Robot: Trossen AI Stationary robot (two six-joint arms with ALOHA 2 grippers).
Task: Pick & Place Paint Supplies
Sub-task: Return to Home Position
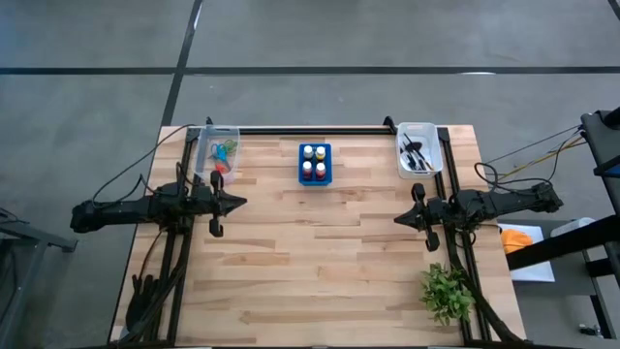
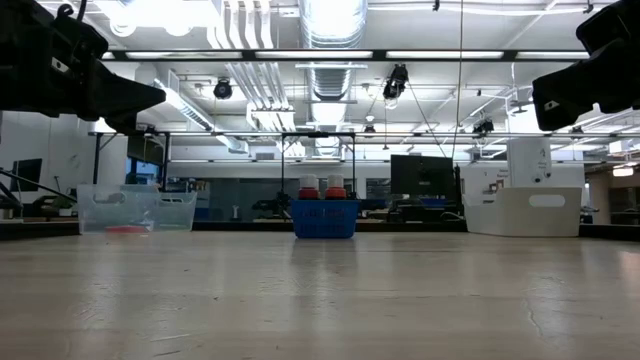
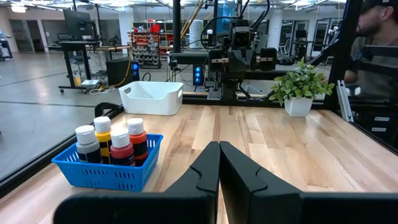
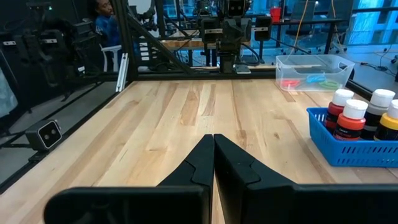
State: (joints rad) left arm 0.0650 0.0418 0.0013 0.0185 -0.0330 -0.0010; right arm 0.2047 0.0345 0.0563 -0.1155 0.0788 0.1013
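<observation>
- The left gripper (image 1: 240,203) hovers over the left side of the table (image 1: 320,262), just beside the clear bin (image 1: 201,145), and points toward the middle
- Its jaws are pressed tight together and hold nothing, as the left wrist view shows
- The right gripper (image 1: 399,217) hovers over the right side, near the white bin (image 1: 437,145), and points back toward the left one
- Its jaws are also shut tight and empty
- The two grippers are well apart, with bare wood between them; in the low view both arms hang high, clear of the tabletop
- The clear bin stands at the far-left corner; the scissors (image 1: 225,150) lie inside it, with green, blue and red handles in a loose heap
- The blue holder (image 1: 301,165) stands midway along the far edge, between the two bins and apart from both
- Four bottles (image 1: 321,153) stand upright in the holder, white-capped, with red, yellow and dark colouring
- The white bin stands at the far-right corner; dark-handled brushes (image 1: 417,153) lie inside it, crossing one another
- The plant (image 1: 446,291) sits near the front-right corner, beside the right arm's frame
- A person (image 3: 373,31) shows beyond the table's edge in the left wrist view, and a person in blue shows past the frame in the right wrist view
</observation>
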